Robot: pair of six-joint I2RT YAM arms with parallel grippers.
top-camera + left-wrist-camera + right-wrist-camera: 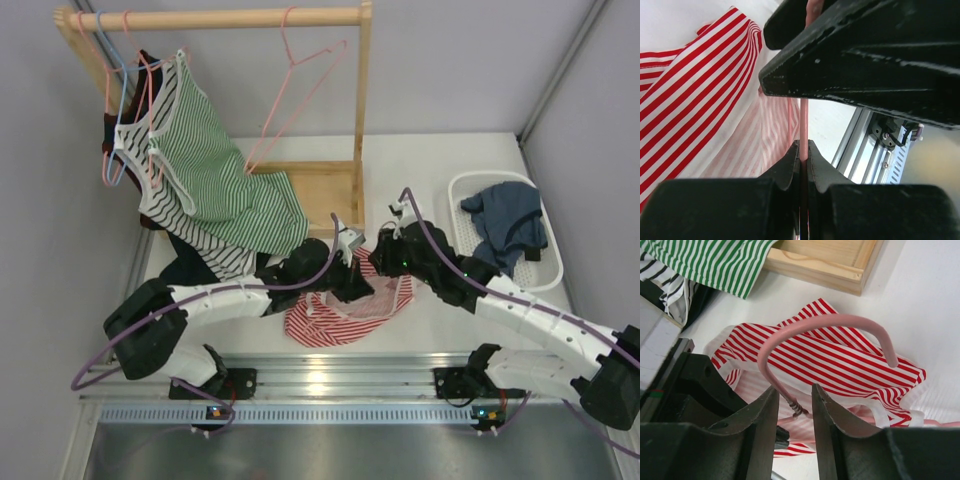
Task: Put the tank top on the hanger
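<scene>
The left fingers (794,161) are clenched on the thin pink wire hanger (803,122). Its wire rises straight out from between them, towards the black body of the other arm just beyond. To their left, the small red-and-white striped tank top (700,95) lies crumpled on the white surface (827,122), and part of the pink wire shows faintly through the cloth right beside them.

The right fingers (771,407) are parted, with the hanger's twisted neck in the gap between them, close to the left-hand one. Whether the neck touches that finger cannot be told. The pink hook arches up and over beyond their tips, its free end pointing down over the tank top, which spreads out past and to both sides of the fingers.

Farther beyond the right fingers stands the pale wooden base of a clothes rack (830,265). A green-and-white striped top (715,260) hangs over its left end. Well off to the right of both pairs, a white basket (470,185) holds a dark blue garment (505,225).
</scene>
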